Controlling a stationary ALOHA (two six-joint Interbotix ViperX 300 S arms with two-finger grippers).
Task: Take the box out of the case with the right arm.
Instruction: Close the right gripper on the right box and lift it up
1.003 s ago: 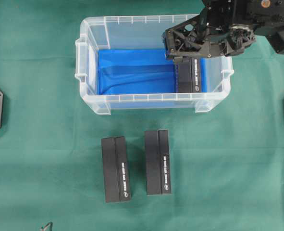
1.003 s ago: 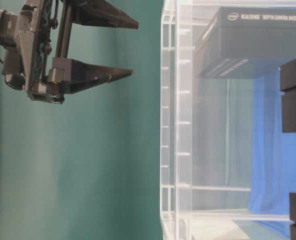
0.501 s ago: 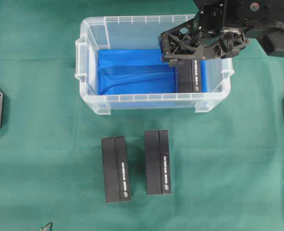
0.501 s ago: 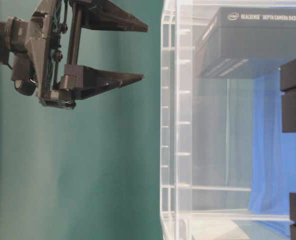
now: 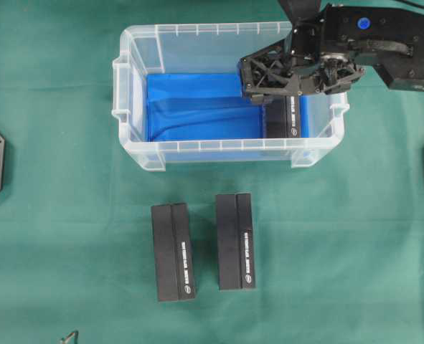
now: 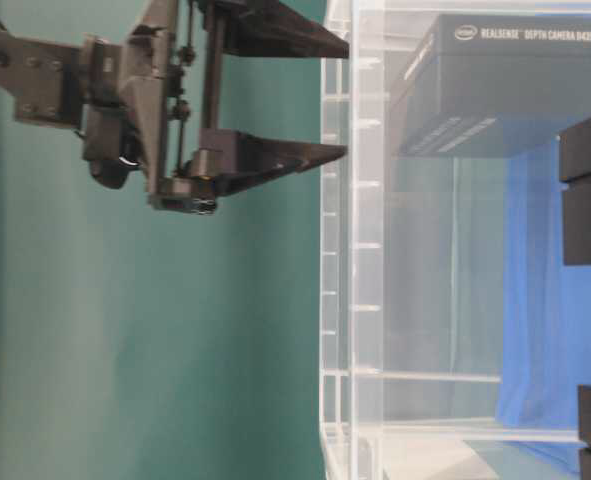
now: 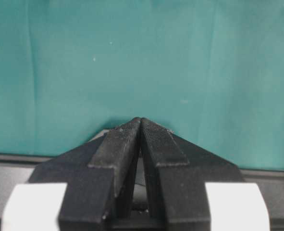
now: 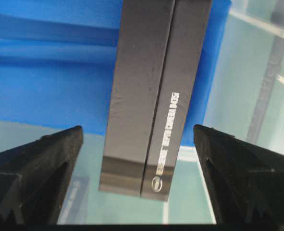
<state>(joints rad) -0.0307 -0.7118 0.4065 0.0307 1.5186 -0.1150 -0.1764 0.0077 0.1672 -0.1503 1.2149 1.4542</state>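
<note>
- The box (image 5: 290, 120) lies on the blue floor at the right end of the case (image 5: 136, 107).
- The right gripper (image 8: 138, 163) hangs above it, fingers (image 8: 41, 163) spread wide, apparently touching nothing.
- The left gripper (image 7: 140, 126) has its fingers pressed together over the green table (image 5: 68, 236).
- Two more boxes (image 5: 173, 252) lie outside the case.

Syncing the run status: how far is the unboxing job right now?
Done: two boxes already lie on the green cloth outside the case. In hand: the right gripper is open, poised above the last box inside the case, not yet gripping. Left: close, lift it out, set it down.
</note>
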